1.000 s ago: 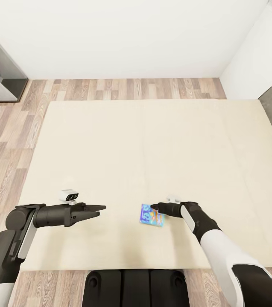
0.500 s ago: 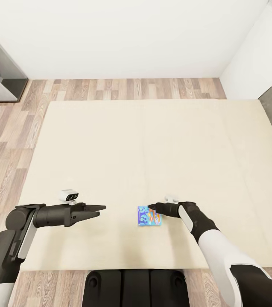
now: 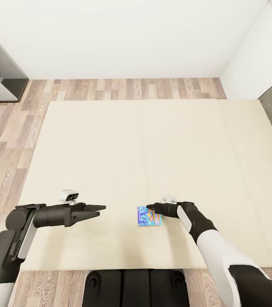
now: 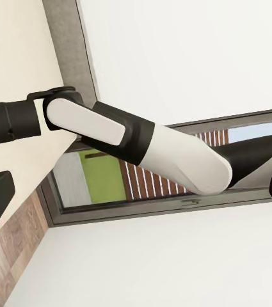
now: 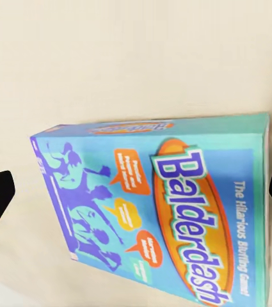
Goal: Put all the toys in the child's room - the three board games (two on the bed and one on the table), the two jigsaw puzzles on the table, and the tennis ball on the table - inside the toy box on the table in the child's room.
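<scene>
Lying flat on the bed point(image 3: 110, 140), toward its 6 o'clock edge, we see a blue board game point(image 3: 148, 216) whose cover reads "Balderdash" and "The Hilarious Bluffing Game!". Our right gripper point(image 3: 151, 208) sits at its 3 o'clock side, fingers spread wide on either side of the box, gripping nothing. Our left gripper point(image 3: 99, 209) hangs well apart at 9 o'clock, open and empty.
</scene>
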{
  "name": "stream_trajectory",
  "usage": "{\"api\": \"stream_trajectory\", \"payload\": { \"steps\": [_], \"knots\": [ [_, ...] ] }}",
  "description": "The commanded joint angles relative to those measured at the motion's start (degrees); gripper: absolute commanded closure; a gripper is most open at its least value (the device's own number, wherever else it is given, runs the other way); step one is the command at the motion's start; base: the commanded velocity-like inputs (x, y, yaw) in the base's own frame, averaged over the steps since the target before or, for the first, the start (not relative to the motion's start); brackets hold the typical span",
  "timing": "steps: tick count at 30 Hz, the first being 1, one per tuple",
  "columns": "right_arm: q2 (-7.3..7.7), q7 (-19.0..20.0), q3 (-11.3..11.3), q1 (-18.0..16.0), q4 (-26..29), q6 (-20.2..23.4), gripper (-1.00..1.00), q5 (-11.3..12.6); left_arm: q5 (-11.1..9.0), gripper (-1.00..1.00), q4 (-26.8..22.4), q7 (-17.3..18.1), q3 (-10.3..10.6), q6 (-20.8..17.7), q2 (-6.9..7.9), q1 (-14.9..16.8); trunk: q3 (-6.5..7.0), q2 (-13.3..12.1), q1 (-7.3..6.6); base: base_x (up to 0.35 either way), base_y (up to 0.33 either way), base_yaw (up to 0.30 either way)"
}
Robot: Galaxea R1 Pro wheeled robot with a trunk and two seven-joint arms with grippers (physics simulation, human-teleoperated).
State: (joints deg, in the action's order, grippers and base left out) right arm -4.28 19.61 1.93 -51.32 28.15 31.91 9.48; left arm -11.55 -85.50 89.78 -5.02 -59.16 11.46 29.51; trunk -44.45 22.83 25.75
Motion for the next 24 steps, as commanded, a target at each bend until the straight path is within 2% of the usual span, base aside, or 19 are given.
{"api": "stream_trajectory", "payload": {
  "steps": [1,24],
  "knots": [
    [-0.03,0.06,0.19,0.02,0.07,0.41,-1.0,0.29,0.03,-1.0,-0.01,0.22,-0.01,-0.61,0.03,0.02,-0.06,0.09,0.03,0.0,0.0,0.0],
    [-0.23,0.28,0.18,0.56,0.15,0.38,-1.0,0.45,-0.03,-1.0,0.25,0.22,-0.09,-0.61,0.05,0.02,-0.06,0.09,0.03,0.0,0.0,0.0]
  ]
}}
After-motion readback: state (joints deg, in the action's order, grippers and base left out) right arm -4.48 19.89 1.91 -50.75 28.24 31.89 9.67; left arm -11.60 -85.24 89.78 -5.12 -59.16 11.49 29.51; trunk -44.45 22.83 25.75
